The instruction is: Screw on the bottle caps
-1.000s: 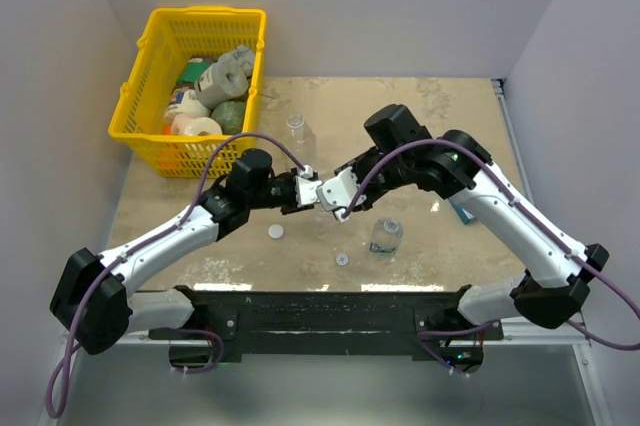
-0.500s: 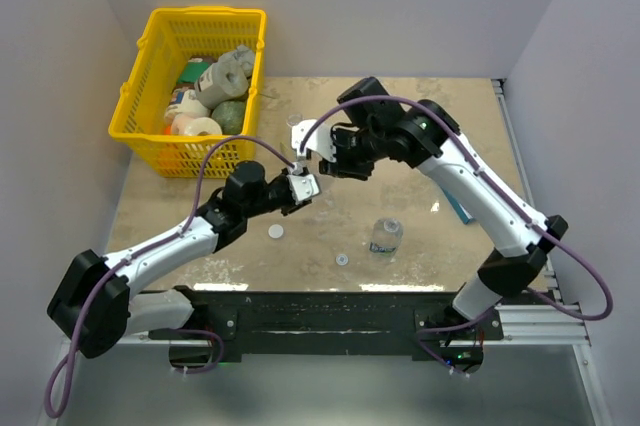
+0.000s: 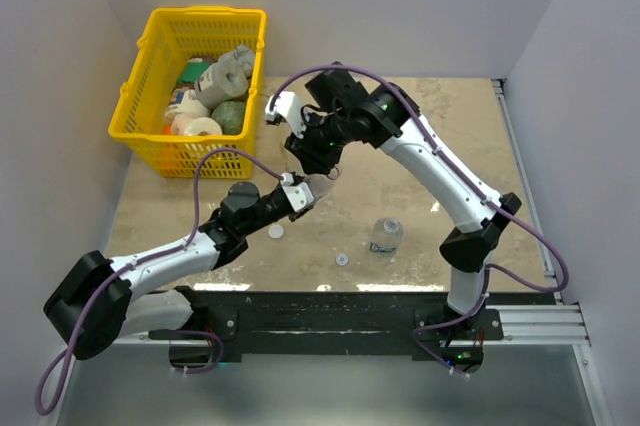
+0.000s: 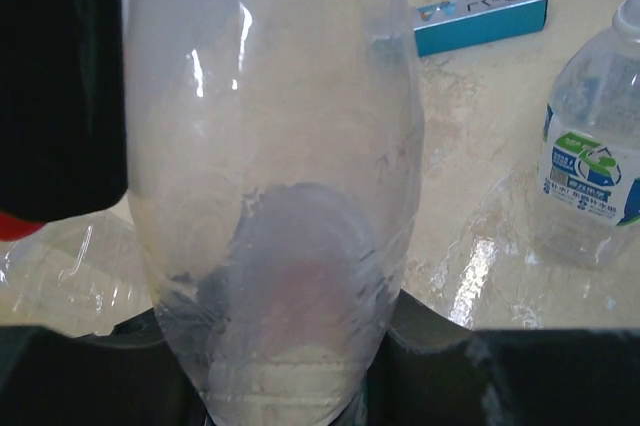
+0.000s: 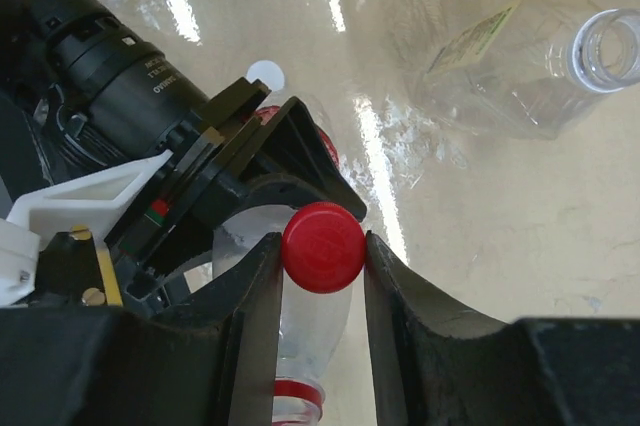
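Sitting squeezed between the right fingers (image 5: 392, 281), the red cap (image 5: 322, 246) is off to the side of the red-labelled bottle (image 4: 270, 196). It's not on the threads. The left fingers (image 5: 305, 161) are clamped shut around that bottle's body, holding it up over the middle of the desk (image 3: 470, 111).

What changed: a second ago the right arm came in from 3 o'clock and met the left one nose to nose. Now it has swung up and over and reaches down toward the bottle from 12 o'clock. The left arm has stayed in about the same place. Nothing lying on the desk has moved.

From the held bottle in the top view, the white cap (image 3: 275, 232) lies at 7 o'clock and the grey ring cap (image 3: 342, 259) at 5 o'clock, both loose on the desk. The blue-labelled bottle (image 3: 385, 236) stands uncapped at 4 o'clock. The squarish bottle (image 5: 510, 71) shows up in the right wrist view, mouth open, but I can't tell if it's standing or lying. The yellow basket (image 3: 150, 56), full of stuff, is at 10 o'clock.

Writing: the blue box (image 4: 480, 14) reads "R&O" in dark letters. The blue label has green and blue print, too small to read. Same for the white lettering on the left arm's black housing.
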Controlling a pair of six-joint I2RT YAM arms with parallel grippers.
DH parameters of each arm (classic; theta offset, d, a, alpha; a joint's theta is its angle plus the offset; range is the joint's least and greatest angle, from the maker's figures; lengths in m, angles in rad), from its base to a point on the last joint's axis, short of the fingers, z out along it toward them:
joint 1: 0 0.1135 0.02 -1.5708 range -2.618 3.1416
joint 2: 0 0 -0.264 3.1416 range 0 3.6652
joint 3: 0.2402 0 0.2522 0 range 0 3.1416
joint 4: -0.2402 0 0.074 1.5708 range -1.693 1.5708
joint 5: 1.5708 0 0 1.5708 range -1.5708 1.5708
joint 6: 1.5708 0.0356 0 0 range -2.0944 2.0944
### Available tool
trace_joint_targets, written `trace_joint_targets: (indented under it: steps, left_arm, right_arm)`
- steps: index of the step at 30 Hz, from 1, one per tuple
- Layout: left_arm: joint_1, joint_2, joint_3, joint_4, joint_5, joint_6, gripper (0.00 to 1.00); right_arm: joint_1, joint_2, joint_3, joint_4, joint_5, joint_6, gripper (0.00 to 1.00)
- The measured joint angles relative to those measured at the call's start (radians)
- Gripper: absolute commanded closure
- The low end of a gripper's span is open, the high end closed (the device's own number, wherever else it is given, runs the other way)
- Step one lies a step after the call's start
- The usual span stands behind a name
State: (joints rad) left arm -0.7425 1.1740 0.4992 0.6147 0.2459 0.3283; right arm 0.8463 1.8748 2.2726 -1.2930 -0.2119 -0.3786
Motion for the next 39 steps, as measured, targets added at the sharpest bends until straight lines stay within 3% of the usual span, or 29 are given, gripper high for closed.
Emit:
trace_joint_targets:
  steps: [7,12,15,19,25,34,39]
  left_arm:
    - [0.001,-0.035,-0.018,-0.004,0.0,-0.042,1.0]
    - [0.007,-0.109,-0.029,-0.062,-0.005,-0.071,1.0]
    - [0.007,-0.187,-0.032,-0.14,-0.024,-0.098,1.0]
    - [0.007,-0.254,-0.009,-0.247,-0.048,-0.143,1.0]
    - [0.012,-0.256,0.121,-0.377,-0.068,-0.193,1.0]
    - [0.016,-0.214,0.216,-0.425,-0.068,-0.197,1.0]
    - [0.016,-0.183,0.234,-0.441,-0.069,-0.195,1.0]
  right_arm:
    - [-0.106,-0.049,0.002,0.028,-0.062,0.038,1.0]
    - [-0.238,-0.199,-0.122,0.098,-0.074,0.031,1.0]
    - [-0.3,-0.318,-0.293,0.185,-0.072,0.024,1.0]
    - [-0.381,-0.456,-0.639,0.338,-0.053,0.011,1.0]
    - [-0.487,-0.5,-1.057,0.536,0.024,-0.009,1.0]
    - [-0.512,-0.424,-1.296,0.753,0.068,-0.034,1.0]
    - [-0.513,-0.373,-1.371,0.841,0.08,-0.035,0.95]
